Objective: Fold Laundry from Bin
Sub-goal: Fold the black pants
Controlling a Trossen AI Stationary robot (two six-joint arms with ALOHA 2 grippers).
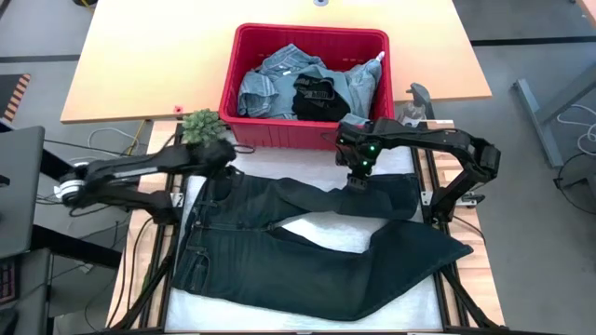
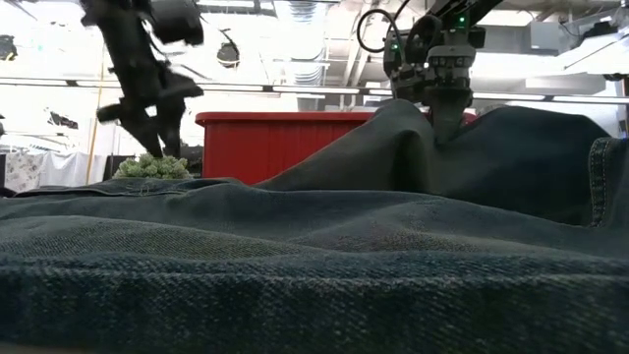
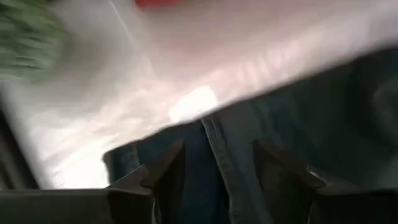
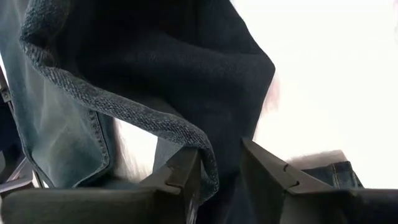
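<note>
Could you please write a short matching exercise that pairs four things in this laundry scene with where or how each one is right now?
Things:
1. dark jeans
2. red bin
3. small green plant
4. right hand

States:
a. pinching a raised fold of cloth
b. spread across the near table
c. beside the left arm, near the bin's corner
d. holding light denim and a black garment

Pairs: 1-b, 2-d, 3-c, 4-a
</note>
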